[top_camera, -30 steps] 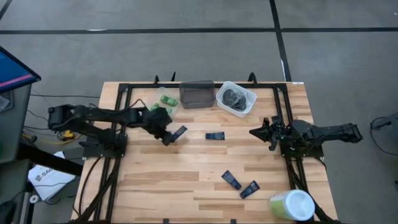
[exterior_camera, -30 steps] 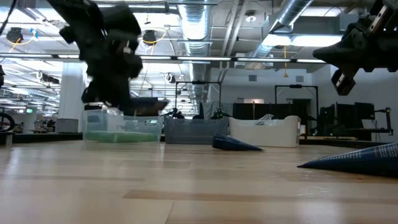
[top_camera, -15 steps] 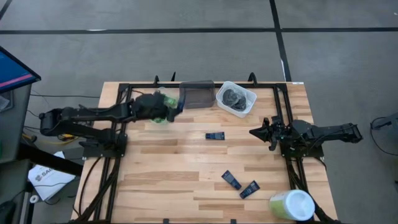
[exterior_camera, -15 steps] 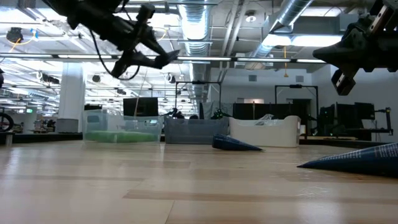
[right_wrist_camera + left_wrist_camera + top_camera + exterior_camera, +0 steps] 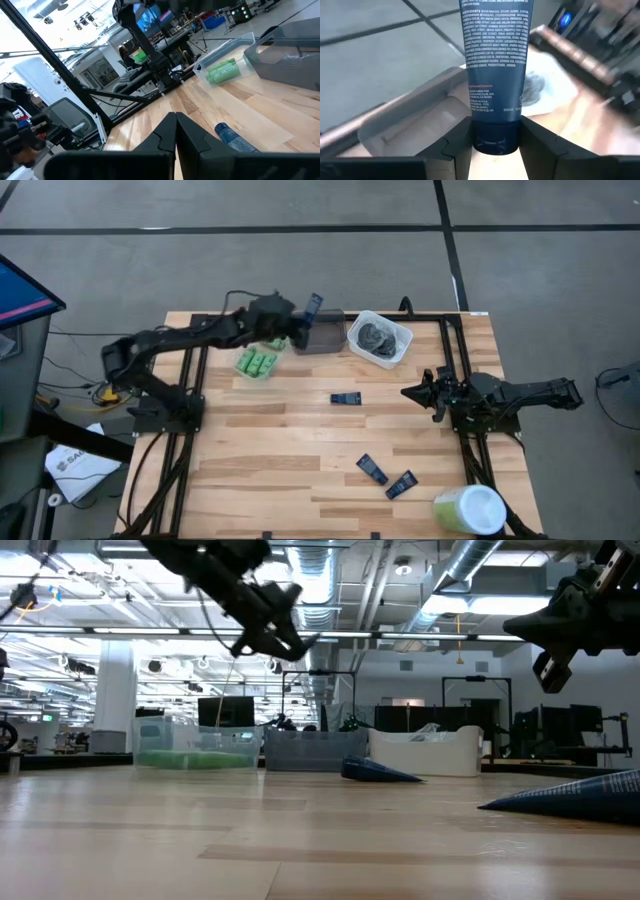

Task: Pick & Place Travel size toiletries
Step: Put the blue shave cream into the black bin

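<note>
A pale wooden table (image 5: pixel 300 440) on a grey concrete floor, a bright workshop hall stretching out behind it. Starting at the left: a clear tub (image 5: pixel 258 360) sits near the back edge with the small green bottles (image 5: pixel 256 364) already gathered inside, so that sorting looks done. Just beside it, the left gripper (image 5: pixel 300 322) is up in the air over the dark tub (image 5: pixel 318 333), fingers clamped on the cap end of a dark blue sachet (image 5: pixel 496 60), printed face toward the wrist camera. It is held high and tilted, I would say, so the sachet can drop cleanly into the dark tub below. Next along the back row, the white tub (image 5: pixel 381 340) holds the dark grey lumps (image 5: pixel 377 335), each kind in its own bin. Out on the open boards, three more blue sachets wait: one mid-table (image 5: pixel 346 398), and a pair (image 5: pixel 386 476) lying close together nearer the front. Over on the right, the right gripper (image 5: pixel 409 392) hangs above the table with its fingers pressed together and nothing in them, parked clear of the work. In the front right corner stands the big pale green-and-white cylinder (image 5: pixel 468 510), no part of this job.
</note>
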{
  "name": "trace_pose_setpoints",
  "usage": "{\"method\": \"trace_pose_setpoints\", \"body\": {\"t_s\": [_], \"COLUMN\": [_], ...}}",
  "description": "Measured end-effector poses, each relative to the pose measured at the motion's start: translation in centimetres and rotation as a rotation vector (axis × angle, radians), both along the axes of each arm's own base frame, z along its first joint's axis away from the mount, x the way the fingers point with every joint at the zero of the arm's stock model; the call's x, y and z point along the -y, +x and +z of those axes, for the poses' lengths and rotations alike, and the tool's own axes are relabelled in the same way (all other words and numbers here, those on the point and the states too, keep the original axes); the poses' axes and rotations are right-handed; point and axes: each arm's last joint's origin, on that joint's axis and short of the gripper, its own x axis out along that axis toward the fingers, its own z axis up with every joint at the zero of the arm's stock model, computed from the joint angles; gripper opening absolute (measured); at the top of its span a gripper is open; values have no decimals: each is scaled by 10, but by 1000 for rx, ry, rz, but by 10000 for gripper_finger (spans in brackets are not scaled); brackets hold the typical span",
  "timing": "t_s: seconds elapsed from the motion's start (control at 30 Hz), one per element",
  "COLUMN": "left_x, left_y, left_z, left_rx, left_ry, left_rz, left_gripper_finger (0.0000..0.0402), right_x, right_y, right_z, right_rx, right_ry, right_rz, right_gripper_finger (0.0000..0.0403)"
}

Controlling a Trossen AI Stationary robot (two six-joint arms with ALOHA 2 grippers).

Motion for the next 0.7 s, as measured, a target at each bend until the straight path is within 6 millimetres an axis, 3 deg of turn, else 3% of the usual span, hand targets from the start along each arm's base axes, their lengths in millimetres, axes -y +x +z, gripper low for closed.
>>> {"method": "trace_pose_setpoints", "body": {"t_s": [0.33,0.47,0.7], "left_x": [-27,-32,-42], "left_y": [53,61,62], "left_z": [-36,-56,-73], "left_rx": [-387,-461,-503], "left_ry": [110,111,77], "left_rz": [-220,-258,-243], "left_gripper_finger": [133,133,133], "right_x": [0,0,0], "right_y": [0,0,0], "right_z": [0,0,0], "right_rx": [0,0,0], "right_ry": [0,0,0], "right_rz": [0,0,0], "right_gripper_finger": [0,0,0]}}
